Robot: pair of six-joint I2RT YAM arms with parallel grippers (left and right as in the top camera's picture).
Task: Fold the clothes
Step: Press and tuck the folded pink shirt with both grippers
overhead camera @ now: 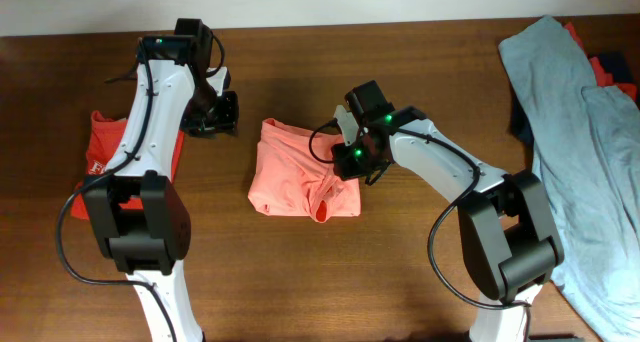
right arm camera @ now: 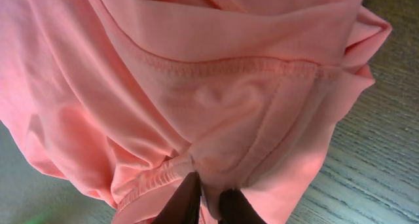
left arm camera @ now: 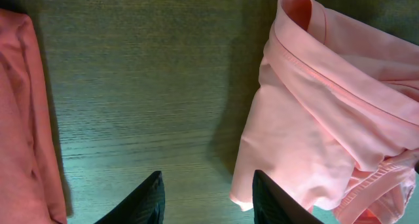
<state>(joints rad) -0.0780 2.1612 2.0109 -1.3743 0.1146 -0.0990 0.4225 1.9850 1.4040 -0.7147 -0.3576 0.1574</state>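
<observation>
Overhead, one salmon-pink cotton T-shirt lies bunched at the centre of the brown wooden table. One red-orange T-shirt sits at the left edge, partly under the left arm. Grey-blue garments, seemingly two, sprawl down the right side. Of the two grippers, the right gripper pinches a hemmed fold of the pink shirt. The left gripper hangs spread and empty over bare wood between the two shirts.
</observation>
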